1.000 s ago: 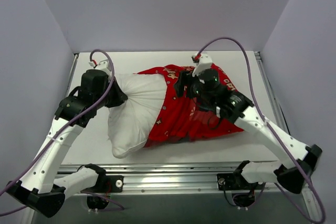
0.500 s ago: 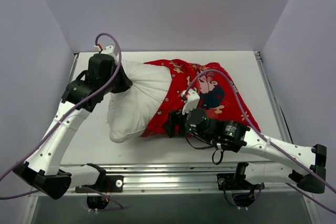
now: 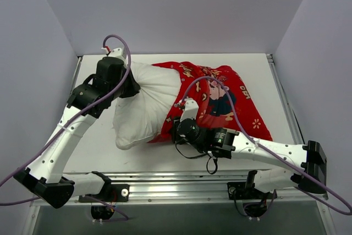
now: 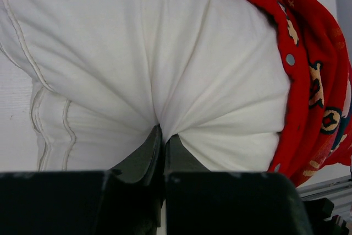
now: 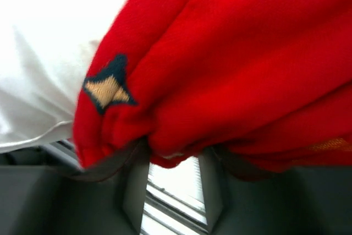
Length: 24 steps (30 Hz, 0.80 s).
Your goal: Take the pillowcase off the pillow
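Left wrist shows the left tool pinched tight on the pillow; right tool part-open against the pillowcase.

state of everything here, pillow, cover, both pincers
pillowcase: partly off, open snap edge about halfway along the pillow
pillow: left half bare, the rest inside the pillowcase
left pincer: shut on the pillow's bare end
right pincer: at the pillowcase's near hem, red fabric between its jaws, grip unclear

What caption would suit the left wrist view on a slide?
Left end effector pinching a fold of the white pillow, with the red pillowcase at the frame's right edge.
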Motion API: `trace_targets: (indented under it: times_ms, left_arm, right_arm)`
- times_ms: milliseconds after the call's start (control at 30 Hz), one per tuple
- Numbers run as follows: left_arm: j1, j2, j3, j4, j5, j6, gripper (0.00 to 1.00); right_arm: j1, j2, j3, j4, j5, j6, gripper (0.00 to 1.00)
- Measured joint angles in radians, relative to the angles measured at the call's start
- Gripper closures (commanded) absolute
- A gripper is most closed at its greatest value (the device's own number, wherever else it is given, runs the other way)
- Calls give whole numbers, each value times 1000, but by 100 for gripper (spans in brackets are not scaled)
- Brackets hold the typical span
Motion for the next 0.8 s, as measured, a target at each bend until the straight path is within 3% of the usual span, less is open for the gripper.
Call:
trace_targets:
  times_ms: [67,267,533,633,800]
  left_arm:
    - [0,3,1,0,-9,1,98]
    - [49,11,22,-21,20,17,98]
    - [307,5,15,-79,279,26,98]
    - [401,-49,-56,-76,382,20,98]
    - [451,-197,-232,-70,435,28,98]
  right_arm:
    - [0,8,0,-11,39,17,100]
    - [-85,-55,-73,-44,80,79,100]
    - [-492,-443,-166,-140,34,128,100]
    - [-541,-499,-166,-138,-19,113,100]
    - [-549,-467,-168,-173,-128,29,100]
